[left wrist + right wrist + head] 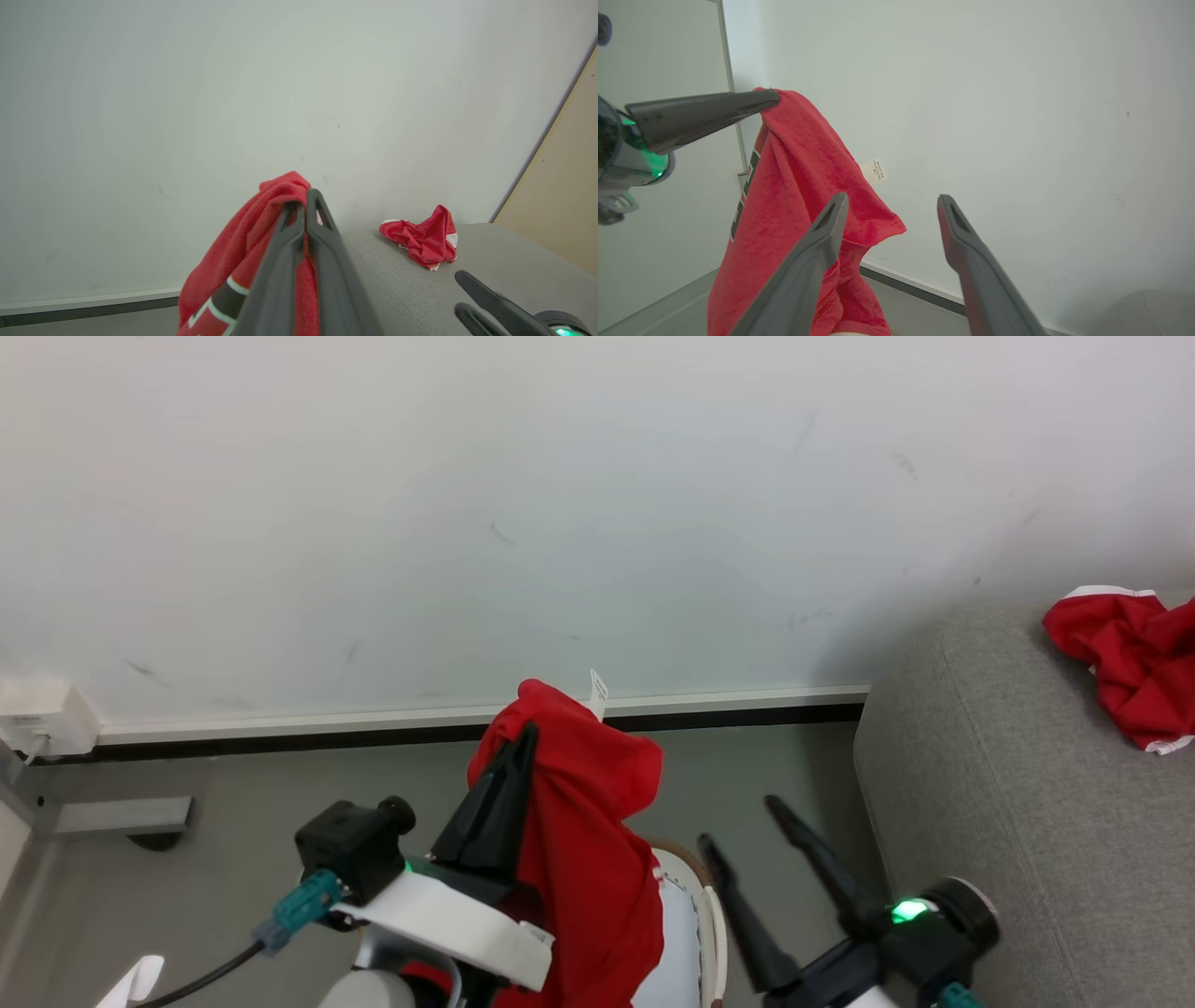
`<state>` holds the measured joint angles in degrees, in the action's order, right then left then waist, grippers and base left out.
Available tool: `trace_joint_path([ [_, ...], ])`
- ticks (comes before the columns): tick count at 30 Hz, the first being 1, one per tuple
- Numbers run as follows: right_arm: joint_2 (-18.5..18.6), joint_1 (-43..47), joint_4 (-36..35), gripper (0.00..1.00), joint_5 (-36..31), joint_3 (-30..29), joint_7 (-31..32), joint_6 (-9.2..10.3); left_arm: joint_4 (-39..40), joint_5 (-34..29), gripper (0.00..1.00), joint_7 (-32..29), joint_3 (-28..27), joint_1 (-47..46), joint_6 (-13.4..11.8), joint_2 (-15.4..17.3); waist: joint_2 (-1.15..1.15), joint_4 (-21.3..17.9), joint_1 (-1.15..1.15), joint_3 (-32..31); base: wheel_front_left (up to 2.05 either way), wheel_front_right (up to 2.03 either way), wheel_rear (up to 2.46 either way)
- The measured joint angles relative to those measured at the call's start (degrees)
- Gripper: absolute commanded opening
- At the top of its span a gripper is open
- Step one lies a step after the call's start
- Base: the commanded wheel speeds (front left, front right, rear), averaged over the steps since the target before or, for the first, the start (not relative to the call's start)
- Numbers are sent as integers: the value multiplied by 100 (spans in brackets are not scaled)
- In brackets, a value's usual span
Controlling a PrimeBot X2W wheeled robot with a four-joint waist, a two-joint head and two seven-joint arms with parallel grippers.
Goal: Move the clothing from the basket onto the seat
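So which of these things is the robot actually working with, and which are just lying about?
Part of the job: hanging red garment, pinched in the shut left end effector; basket below it; sofa; crumpled red garment already on it.
Just there: white wall box; grey bracket by the floor.

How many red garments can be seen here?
2. The left gripper holds one garment over the basket. The other garment lies crumpled on the sofa. More may be hidden in the basket.

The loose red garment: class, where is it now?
The loose red garment lies crumpled on the grey sofa, far right in the head view, near the wall.
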<state>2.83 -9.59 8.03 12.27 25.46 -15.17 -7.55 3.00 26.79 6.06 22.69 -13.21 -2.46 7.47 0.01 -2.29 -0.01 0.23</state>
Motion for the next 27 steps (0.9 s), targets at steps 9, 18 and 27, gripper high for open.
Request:
trace_joint_path([
  [9, -5, -481, -67, 100, -24, 842, 0, 0, 348, -52, 0, -153, 244, 88, -45, -8, 0, -5, 1, -26, 0, 0, 0],
  [18, -2, -814, 339, 100, -181, 725, -1, 0, 530, -93, 0, -257, 676, 87, 48, -123, 0, -16, 1, -12, 0, 0, 0],
  [27, -3, -792, 794, 49, 52, 667, -1, -1, 939, -70, 0, -454, 1107, 168, 243, -144, 0, 22, 1, -53, 0, 0, 0],
])
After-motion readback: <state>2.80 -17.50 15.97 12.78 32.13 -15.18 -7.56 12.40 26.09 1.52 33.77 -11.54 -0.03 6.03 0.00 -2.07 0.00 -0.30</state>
